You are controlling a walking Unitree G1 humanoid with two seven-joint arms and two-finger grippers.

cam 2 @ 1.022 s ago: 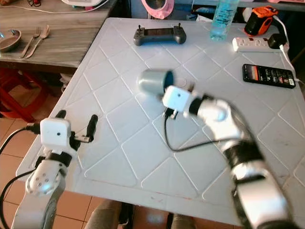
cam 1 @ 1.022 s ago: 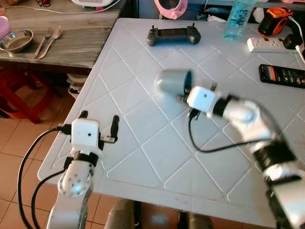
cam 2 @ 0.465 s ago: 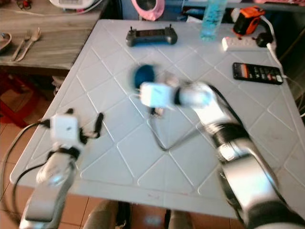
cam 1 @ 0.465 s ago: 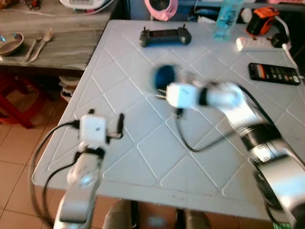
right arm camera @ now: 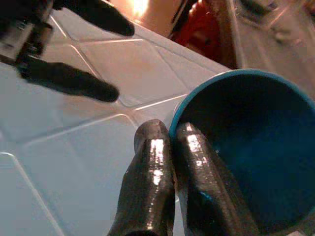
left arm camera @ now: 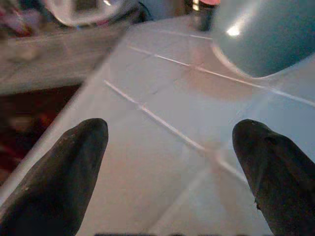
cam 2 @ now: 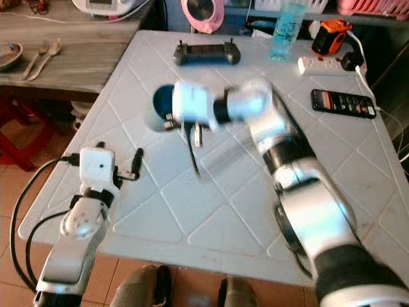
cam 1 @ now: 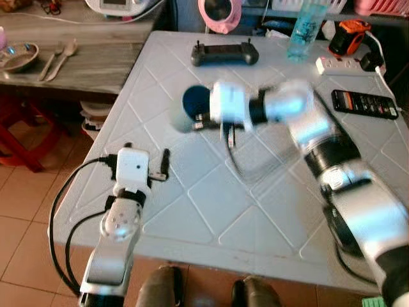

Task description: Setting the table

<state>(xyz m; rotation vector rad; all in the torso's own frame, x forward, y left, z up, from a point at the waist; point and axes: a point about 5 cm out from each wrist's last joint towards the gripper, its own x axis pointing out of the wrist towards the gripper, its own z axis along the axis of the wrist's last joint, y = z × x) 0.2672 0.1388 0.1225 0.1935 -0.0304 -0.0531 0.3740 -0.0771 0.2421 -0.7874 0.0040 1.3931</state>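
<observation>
Starting at nine o'clock of our forward view, the wooden side table carries a metal bowl and a fork and spoon, well apart from where we are working. Coming in toward seven o'clock, our left gripper hovers over the near-left corner of the white table, fingers spread wide apart with nothing between them.

Toward the centre, at about eleven o'clock of the picture's middle, our right gripper has its two fingers pressed together across the rim of the blue cup, one finger outside the wall and one inside. The cup is lifted above the tabletop and tilted, but nearer upright than level, and its mouth faces mostly up. The picture is blurred here, so we cannot say how high it hangs.

The relation that matters: the cup lies at one o'clock from the left gripper, near it, and our left wrist view shows its rounded grey-blue body just ahead of the open fingers. We judge that setting it down means turning it upright first.

Farther right, at twelve to two o'clock, lie the controller, water bottle, power strip and remote.
</observation>
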